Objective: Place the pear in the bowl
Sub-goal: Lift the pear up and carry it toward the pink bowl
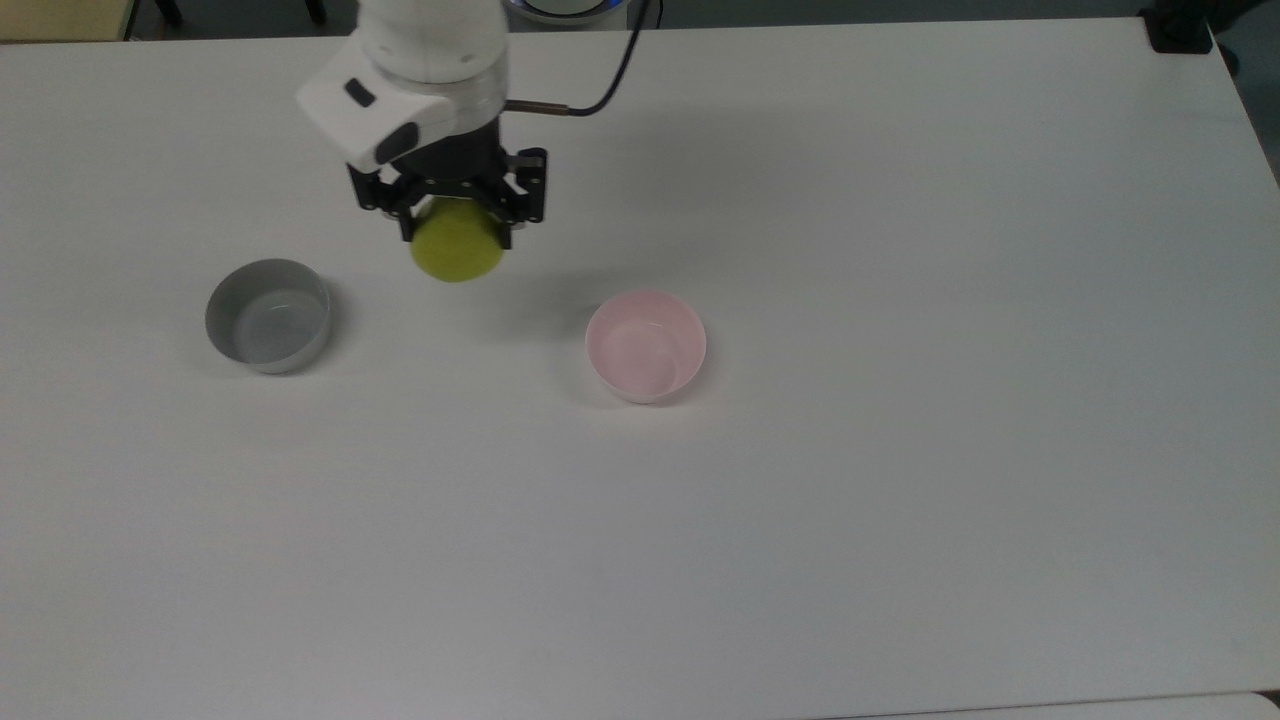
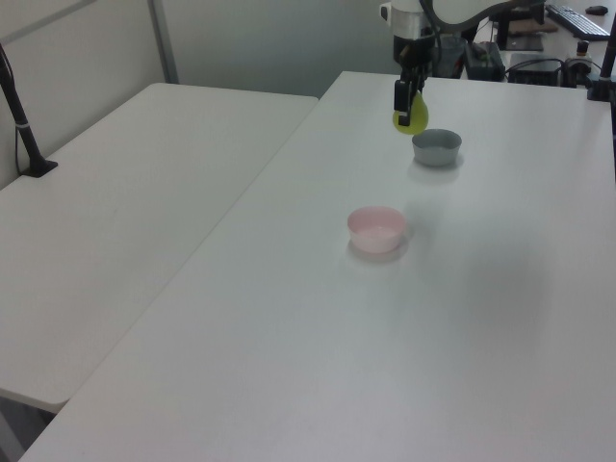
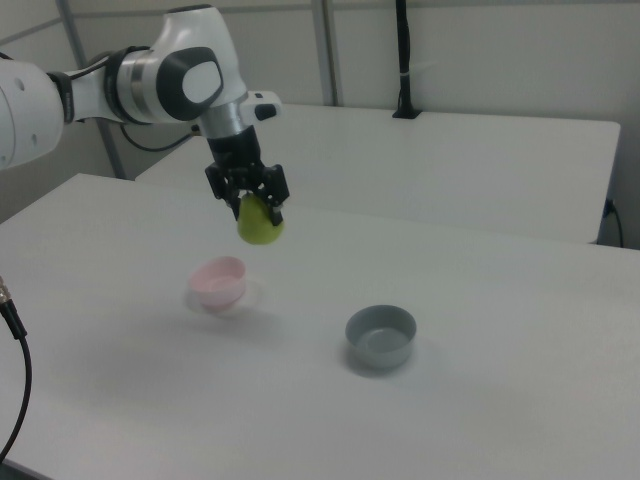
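Gripper (image 1: pixel 457 215) clamped on the pear (image 1: pixel 457 247), held well above the surface (image 1: pixel 900 450). Between the grey bowl (image 1: pixel 268 315) and the bowl (image 1: pixel 646 345) in the top view, apart from both.

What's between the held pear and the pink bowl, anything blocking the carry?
Nothing visible. The gripper holds the pear in the air, and the table between it and the pink bowl is bare. The grey bowl sits on the far side, toward the top view's left.

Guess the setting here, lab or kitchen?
Likely a robotics lab or office: plain white tables pushed together, a clamped camera pole, cluttered desks with a keyboard behind the Franka arm.
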You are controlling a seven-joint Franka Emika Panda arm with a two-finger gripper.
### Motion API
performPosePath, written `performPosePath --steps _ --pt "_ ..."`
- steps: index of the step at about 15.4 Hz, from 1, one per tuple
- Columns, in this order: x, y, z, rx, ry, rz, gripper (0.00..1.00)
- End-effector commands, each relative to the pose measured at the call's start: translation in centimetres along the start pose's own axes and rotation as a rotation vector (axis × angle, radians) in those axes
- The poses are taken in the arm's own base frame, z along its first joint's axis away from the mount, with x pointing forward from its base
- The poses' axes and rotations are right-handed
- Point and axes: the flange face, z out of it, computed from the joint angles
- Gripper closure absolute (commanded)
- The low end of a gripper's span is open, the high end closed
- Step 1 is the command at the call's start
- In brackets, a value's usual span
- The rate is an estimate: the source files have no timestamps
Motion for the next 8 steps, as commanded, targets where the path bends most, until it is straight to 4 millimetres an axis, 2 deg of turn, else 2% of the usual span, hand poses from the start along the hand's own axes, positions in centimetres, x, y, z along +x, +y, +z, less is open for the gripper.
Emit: performPosePath --steps 1,4,6,8 --pt "-0.1 -4.9 -0.6 0.01 -0.012 0.022 0.39" --pt "-0.4 -8.9 -0.4 0.013 -0.015 0.009 0.39" --pt "-0.4 -10.5 0.1 0.013 -0.018 -0.004 0.39" --pt "-0.1 -12.0 2.2 0.008 -0.045 -0.011 0.39"
